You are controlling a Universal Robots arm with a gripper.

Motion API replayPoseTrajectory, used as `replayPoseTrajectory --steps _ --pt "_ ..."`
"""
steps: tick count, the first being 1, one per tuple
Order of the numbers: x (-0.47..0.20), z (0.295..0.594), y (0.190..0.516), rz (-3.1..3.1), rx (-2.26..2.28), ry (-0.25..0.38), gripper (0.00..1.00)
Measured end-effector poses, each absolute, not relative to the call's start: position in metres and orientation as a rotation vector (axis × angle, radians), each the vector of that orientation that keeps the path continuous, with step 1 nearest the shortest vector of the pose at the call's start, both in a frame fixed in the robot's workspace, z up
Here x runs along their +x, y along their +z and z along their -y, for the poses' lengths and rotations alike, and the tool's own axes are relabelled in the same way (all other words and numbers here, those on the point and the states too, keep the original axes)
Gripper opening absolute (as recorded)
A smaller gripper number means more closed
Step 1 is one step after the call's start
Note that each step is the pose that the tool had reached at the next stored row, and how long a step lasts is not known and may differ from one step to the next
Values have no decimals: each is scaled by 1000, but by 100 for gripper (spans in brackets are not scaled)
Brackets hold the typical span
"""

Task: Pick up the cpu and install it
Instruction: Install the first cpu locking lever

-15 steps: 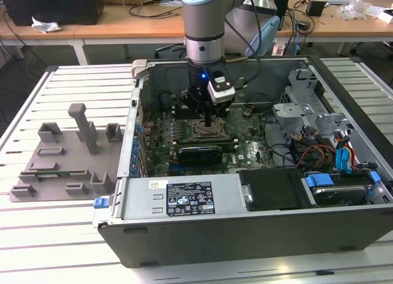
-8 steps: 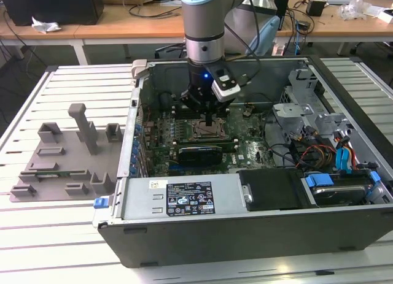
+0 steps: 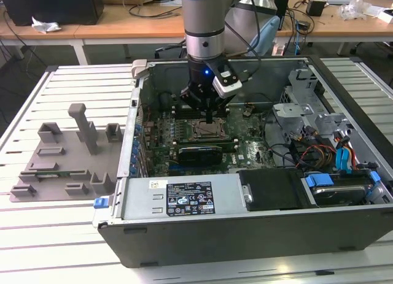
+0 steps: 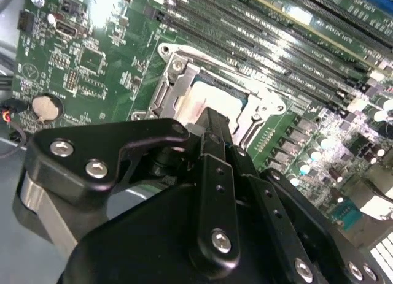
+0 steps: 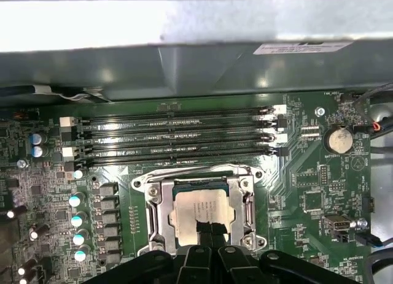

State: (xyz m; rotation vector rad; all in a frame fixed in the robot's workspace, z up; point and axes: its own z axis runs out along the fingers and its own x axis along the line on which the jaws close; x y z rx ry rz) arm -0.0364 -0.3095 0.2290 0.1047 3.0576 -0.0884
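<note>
Arm reaches down into open computer case (image 3: 245, 235) on slatted surface (image 3: 61, 235). Hand (image 3: 210, 116) low over motherboard (image 5: 307, 192), right at socket (image 5: 202, 207). Cpu (image 5: 202, 207) lies flat inside socket's metal frame (image 5: 153, 204), silvery top showing in both wrist views. Fingertips (image 5: 209, 232) pressed together, overlapping cpu's near edge; contact cannot tell. Memory slots (image 5: 178, 137) just beyond socket. Grey fixture tray (image 3: 61, 158) sits on surface at exterior view's left.

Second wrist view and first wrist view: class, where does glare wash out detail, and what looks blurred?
In the second wrist view, glare bleaches the cpu top and the memory slots, while the near black gripper body looks soft. In the first wrist view, the case wall is blown out white, and the cpu in its socket frame stays readable.
</note>
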Motion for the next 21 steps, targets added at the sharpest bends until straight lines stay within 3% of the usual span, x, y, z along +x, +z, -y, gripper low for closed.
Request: replayPoseTrajectory --steps 21 --pt "-36 310 231 -3058 104 -89 11"
